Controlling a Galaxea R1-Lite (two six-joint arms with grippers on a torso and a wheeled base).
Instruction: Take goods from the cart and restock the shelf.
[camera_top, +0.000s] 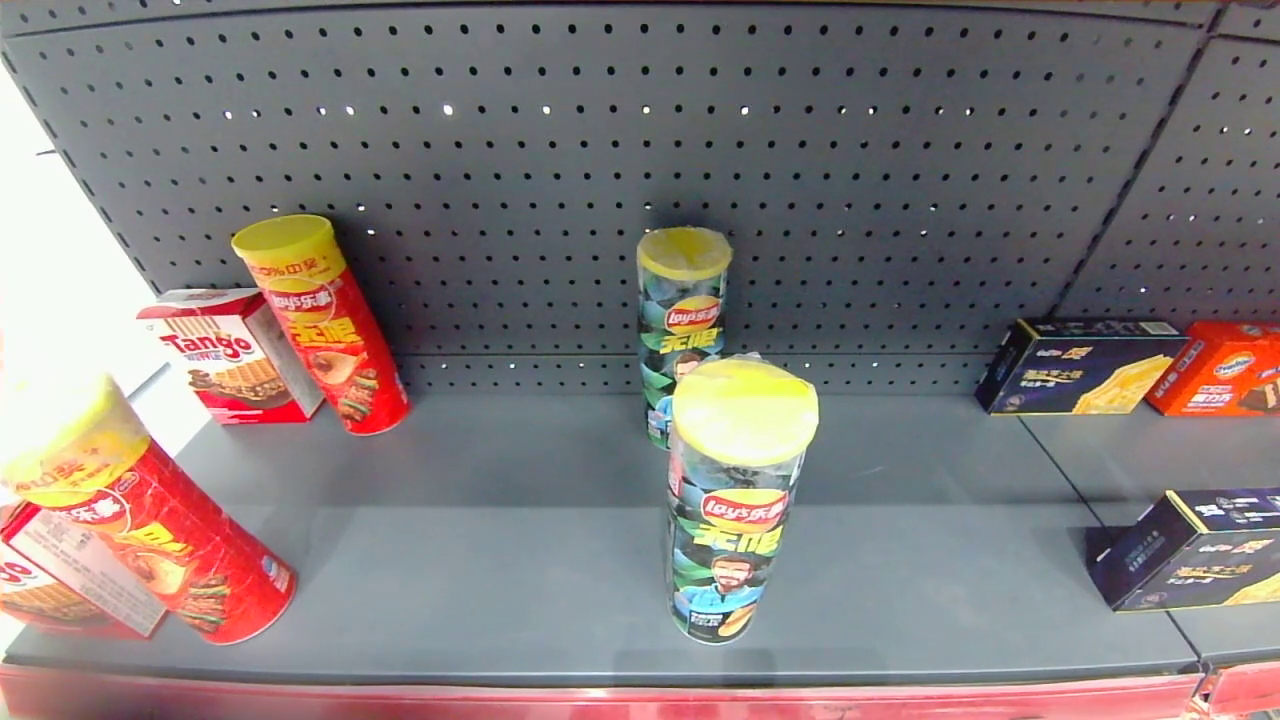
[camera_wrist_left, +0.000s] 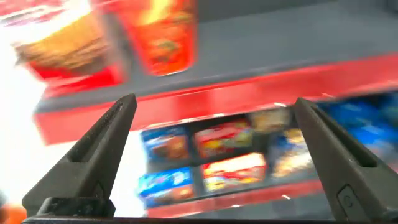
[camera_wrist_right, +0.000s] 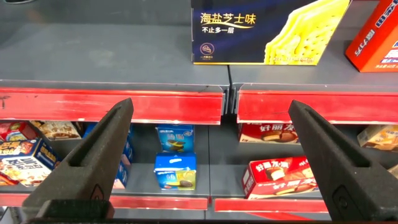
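Observation:
Two green-and-blue chip cans with yellow lids stand upright mid-shelf, one near the front (camera_top: 738, 500) and one behind it by the pegboard (camera_top: 685, 330). Red chip cans stand at the left, at the back (camera_top: 320, 320) and at the front (camera_top: 150, 520). My left gripper (camera_wrist_left: 214, 102) is open with nothing between its fingers, below and in front of the red shelf edge (camera_wrist_left: 205, 99), facing packaged goods on the lower shelves. My right gripper (camera_wrist_right: 211, 104) is open too, in front of the red shelf edge (camera_wrist_right: 112, 102) under a dark biscuit box (camera_wrist_right: 267, 31).
A red wafer box (camera_top: 230, 350) stands beside the back red can. Dark boxes (camera_top: 1085, 365) (camera_top: 1190, 550) and an orange box (camera_top: 1220, 365) lie on the right shelf section. The grey shelf board (camera_top: 500, 520) is bare between the cans. Lower shelves hold packaged goods (camera_wrist_right: 174, 171).

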